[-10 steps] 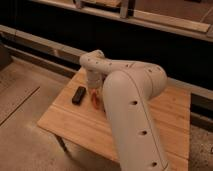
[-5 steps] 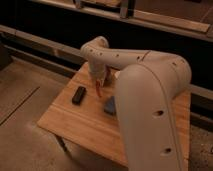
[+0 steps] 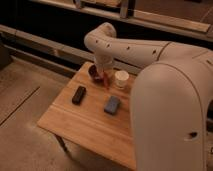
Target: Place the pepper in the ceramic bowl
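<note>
My gripper point(image 3: 103, 74) hangs down from the white arm over the back of the wooden table point(image 3: 75, 122). It is shut on the pepper point(image 3: 105, 81), a slender red chili that dangles from the fingertips above the tabletop. The ceramic bowl point(image 3: 93, 73), small, dark and low-sided, sits just left of the gripper, partly hidden by it. The pepper's lower end hangs beside the bowl's right rim, between the bowl and the white cup.
A small white cup point(image 3: 121, 79) stands right of the gripper. A black block point(image 3: 79, 94) lies on the table's left part and a blue block point(image 3: 112, 104) near its middle. The big white arm point(image 3: 170, 110) covers the table's right side. A dark shelf wall runs behind.
The gripper has lifted the pepper and carried it back and right, from beside the black block to beside the bowl. The arm swung aside, uncovering the blue block and cup.
</note>
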Controlling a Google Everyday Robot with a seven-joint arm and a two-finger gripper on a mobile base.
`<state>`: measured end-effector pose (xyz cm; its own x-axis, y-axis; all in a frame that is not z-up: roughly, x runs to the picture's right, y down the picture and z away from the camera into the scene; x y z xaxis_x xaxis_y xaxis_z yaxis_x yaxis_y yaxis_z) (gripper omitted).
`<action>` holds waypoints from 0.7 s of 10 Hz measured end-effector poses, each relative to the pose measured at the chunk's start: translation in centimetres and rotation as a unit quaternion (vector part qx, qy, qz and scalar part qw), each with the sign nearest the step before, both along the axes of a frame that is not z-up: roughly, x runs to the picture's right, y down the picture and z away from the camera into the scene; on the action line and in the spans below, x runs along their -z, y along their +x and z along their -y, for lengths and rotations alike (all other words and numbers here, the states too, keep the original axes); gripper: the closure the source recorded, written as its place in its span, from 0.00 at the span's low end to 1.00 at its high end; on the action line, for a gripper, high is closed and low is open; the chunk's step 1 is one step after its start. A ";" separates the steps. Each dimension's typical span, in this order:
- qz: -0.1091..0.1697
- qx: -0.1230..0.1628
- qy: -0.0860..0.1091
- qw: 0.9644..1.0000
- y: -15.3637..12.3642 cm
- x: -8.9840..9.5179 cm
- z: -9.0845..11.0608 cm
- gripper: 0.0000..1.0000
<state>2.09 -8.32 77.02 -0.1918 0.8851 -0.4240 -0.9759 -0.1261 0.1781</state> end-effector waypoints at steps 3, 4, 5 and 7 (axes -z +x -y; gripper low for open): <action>-0.012 0.015 -0.012 1.000 0.6 -0.4 0.7 1.00; -0.012 0.022 -0.016 1.000 0.2 -0.8 0.9 1.00; -0.014 0.024 -0.020 0.999 0.3 -1.0 1.1 1.00; -0.018 0.024 -0.031 0.999 0.5 -1.5 1.5 1.00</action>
